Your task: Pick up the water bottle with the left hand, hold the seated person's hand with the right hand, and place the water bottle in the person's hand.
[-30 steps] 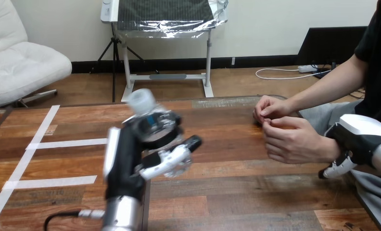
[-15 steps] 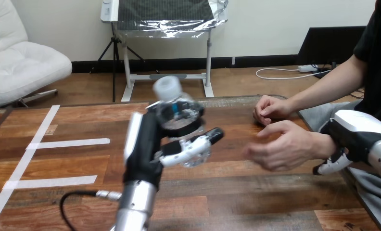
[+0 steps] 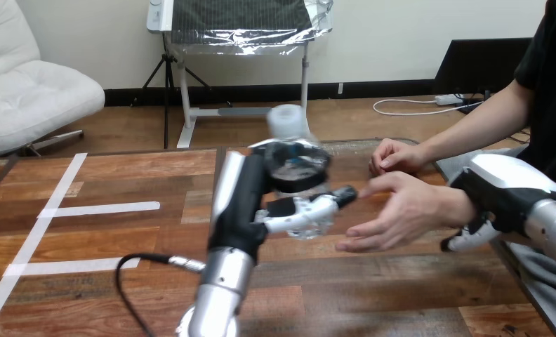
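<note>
Clear plastic fills the left hand [image 3: 241, 193]: the water bottle [image 3: 294, 163] hangs above the wooden table [image 3: 85, 281] in the middle of the frame, nearly upright. The fingers [image 3: 310, 210] are curled round its lower body and the palm backs it from the picture's left. Just to its right the person's hand [image 3: 394, 214] is open, fingers spread toward the bottle, close to the robot's fingertips but apparently not touching them. Further right, at the frame's edge, the right hand [image 3: 503, 186] lies over the person's wrist; whether it actually grips that wrist cannot be told. The person's other hand [image 3: 394, 156] rests loosely closed near the table's far edge, above and behind the open one. The step in hand looks like the handover itself. To do it well, the bottle's side should be carried rightward into the open palm, kept upright. The left hand's grasp should ease only once the person's fingers close round it, since a bottle let go early would fall to the table. As for the bottle, it is squat and see-through, with a pale cap on top and a dark band round its middle. How full it is cannot be made out.
</note>
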Action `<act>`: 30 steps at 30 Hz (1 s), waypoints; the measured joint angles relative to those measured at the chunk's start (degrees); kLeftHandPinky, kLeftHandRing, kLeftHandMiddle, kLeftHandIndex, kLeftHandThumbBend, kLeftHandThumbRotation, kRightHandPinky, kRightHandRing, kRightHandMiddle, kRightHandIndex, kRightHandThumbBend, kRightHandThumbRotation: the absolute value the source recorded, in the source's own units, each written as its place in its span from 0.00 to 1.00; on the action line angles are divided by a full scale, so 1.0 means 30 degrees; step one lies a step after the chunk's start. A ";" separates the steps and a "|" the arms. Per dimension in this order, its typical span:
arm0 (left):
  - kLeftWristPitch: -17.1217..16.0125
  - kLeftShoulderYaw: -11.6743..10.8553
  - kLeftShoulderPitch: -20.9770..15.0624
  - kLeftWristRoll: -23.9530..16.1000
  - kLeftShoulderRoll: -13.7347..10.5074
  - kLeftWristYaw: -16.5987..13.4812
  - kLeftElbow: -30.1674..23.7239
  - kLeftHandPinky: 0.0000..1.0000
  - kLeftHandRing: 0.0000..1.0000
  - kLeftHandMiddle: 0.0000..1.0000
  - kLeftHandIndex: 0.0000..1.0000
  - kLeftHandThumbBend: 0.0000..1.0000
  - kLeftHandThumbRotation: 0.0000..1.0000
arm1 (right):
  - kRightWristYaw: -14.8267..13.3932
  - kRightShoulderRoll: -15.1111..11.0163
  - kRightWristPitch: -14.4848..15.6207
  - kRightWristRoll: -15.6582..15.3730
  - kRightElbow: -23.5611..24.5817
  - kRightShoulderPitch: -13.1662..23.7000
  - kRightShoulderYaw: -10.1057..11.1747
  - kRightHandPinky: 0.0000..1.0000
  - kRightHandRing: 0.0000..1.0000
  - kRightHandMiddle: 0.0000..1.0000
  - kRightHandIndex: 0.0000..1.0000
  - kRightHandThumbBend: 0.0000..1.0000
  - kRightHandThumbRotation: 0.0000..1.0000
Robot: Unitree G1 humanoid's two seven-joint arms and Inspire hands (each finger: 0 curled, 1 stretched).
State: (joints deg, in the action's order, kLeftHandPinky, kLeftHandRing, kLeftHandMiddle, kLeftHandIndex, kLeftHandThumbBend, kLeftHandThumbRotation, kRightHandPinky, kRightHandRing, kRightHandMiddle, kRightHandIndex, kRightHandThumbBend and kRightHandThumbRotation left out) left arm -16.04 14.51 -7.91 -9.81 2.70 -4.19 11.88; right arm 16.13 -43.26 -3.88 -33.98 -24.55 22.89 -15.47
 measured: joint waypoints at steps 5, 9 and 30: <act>0.0217 0.0548 -0.0340 0.0024 -0.0016 -0.0019 0.0234 0.38 0.40 0.42 0.47 0.68 0.00 | 0.0120 0.0001 -0.0070 0.0004 0.0682 -0.0108 0.0002 0.21 0.28 0.36 0.40 0.73 0.00; 0.0244 0.0983 -0.0565 0.0018 -0.0026 -0.0105 0.0458 0.38 0.40 0.42 0.47 0.68 0.00 | 0.0209 0.0003 -0.0126 -0.0027 0.1178 -0.0208 0.0002 0.20 0.27 0.35 0.40 0.72 0.00; 0.0617 0.1856 -0.1398 0.0097 -0.0031 -0.0790 0.0709 0.38 0.41 0.44 0.47 0.63 0.00 | 0.0674 0.0021 -0.0169 -0.0062 0.3331 -0.0887 0.0003 0.18 0.25 0.33 0.36 0.73 0.00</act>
State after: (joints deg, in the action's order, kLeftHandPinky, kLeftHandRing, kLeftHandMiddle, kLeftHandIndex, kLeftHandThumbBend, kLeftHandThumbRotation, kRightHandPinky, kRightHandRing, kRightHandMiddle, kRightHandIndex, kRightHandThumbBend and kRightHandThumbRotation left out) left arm -14.19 20.08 -12.10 -9.52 2.61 -6.56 14.01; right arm 18.15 -43.20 -4.39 -34.17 -14.56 20.23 -15.46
